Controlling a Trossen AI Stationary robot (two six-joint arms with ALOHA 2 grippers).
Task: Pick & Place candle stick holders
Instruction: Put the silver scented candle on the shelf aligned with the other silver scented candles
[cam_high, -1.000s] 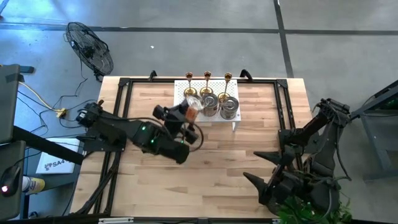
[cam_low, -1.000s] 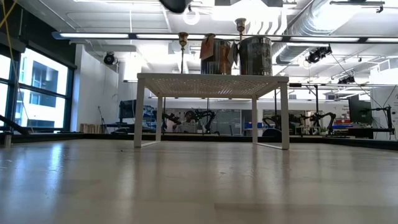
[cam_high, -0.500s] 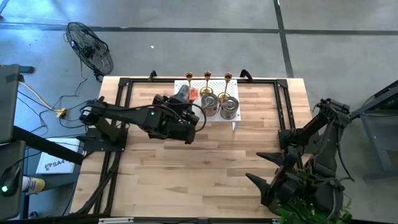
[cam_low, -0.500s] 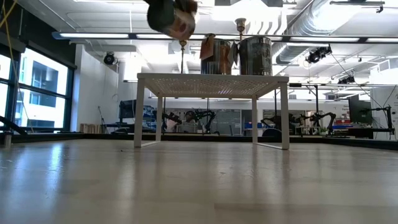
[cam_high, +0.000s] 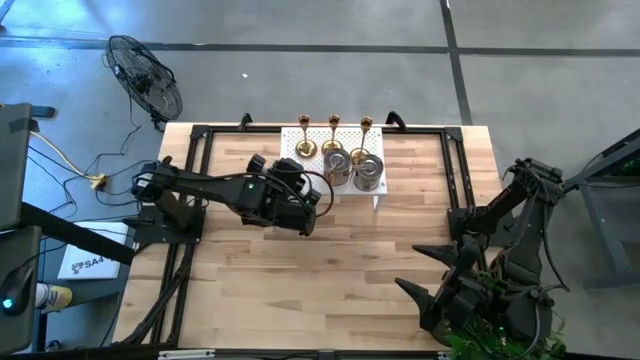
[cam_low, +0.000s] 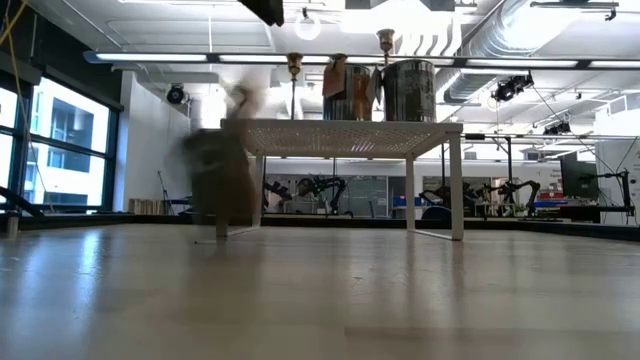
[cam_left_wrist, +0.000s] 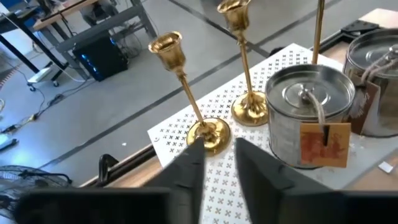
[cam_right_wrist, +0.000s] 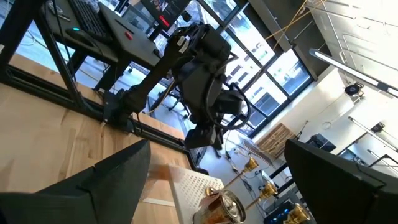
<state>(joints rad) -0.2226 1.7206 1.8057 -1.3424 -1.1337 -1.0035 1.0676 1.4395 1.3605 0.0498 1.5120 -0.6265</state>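
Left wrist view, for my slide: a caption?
Left hand, empty, over white rack holding three brass candle stick holders and two silvery tins.

Blurred squat shape (cam_low: 225, 165) beside rack leg (cam_low: 222, 180) — identity unclear.

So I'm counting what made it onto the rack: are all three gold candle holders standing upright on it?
Yes: the high view shows three gold candle holders standing upright in a row along the far edge of the white rack.

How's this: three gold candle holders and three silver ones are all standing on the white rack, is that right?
Not quite. Only two silver tins are standing on the white rack, next to the three gold candle holders. The high view shows it.
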